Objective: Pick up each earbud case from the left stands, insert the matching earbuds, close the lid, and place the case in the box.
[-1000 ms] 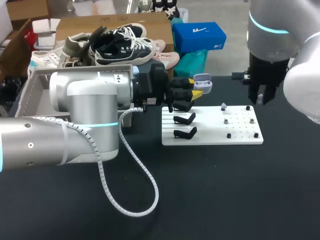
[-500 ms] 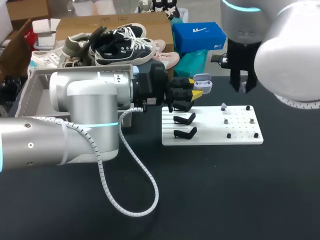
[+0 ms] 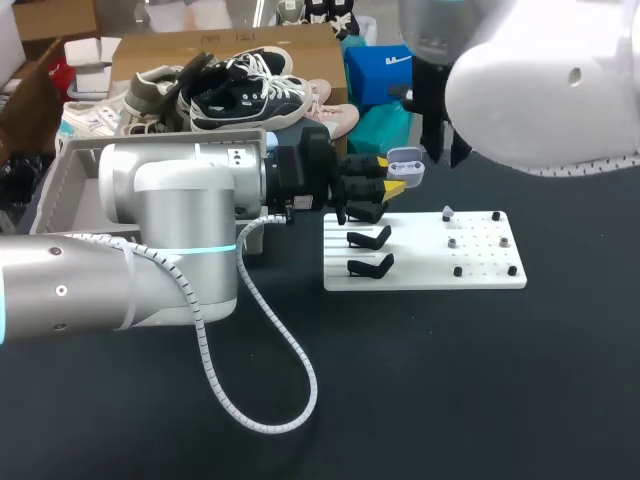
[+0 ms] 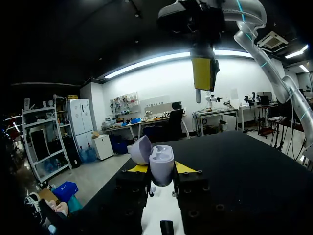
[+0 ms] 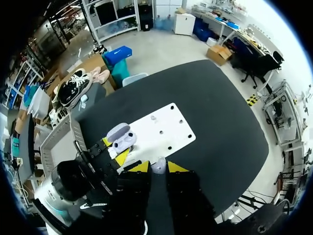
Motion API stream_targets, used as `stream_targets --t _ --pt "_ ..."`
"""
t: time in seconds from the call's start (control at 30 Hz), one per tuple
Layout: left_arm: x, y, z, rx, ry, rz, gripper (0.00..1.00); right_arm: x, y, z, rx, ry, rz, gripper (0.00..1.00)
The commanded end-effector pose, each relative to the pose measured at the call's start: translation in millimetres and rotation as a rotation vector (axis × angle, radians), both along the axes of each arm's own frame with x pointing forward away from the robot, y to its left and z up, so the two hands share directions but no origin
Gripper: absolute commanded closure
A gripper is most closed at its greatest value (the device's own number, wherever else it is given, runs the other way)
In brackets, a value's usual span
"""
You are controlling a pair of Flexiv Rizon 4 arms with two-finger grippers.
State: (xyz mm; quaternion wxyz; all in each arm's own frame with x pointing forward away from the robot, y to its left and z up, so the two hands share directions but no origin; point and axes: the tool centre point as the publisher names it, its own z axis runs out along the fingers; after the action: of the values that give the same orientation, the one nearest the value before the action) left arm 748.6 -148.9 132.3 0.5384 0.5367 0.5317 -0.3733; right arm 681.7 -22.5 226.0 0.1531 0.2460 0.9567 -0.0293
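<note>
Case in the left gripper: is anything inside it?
The case, lid open, sits in the left gripper. Seen from above, two dark wells show in its pale insert, seemingly empty; their bottoms are hidden. The right gripper holds an earbud.

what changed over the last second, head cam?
The right pincer, shut on an earbud, swung from above the white board's right end toward the view's left and the table's far side, and is now close to the open earbud case. Nothing visibly taken or let go. The left pincer stayed put, shut on the case; the board is unchanged.
</note>
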Motion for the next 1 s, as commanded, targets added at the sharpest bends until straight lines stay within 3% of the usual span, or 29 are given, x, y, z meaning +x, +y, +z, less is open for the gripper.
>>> stream_targets --t 0.03,0.47,1.0 --pt "-1.7 0 -0.6 -0.004 -0.003 0.006 1.00 14.8 9 -4 -0.011 0.020 -0.010 1.00" --pt "-1.7 0 -0.6 -0.004 -0.003 0.006 1.00 32.7 26 -15 0.016 0.003 -0.027 1.00" --pt "-1.7 0 -0.6 -0.004 -0.003 0.006 1.00 45.1 27 -32 0.043 0.008 -0.016 1.00"
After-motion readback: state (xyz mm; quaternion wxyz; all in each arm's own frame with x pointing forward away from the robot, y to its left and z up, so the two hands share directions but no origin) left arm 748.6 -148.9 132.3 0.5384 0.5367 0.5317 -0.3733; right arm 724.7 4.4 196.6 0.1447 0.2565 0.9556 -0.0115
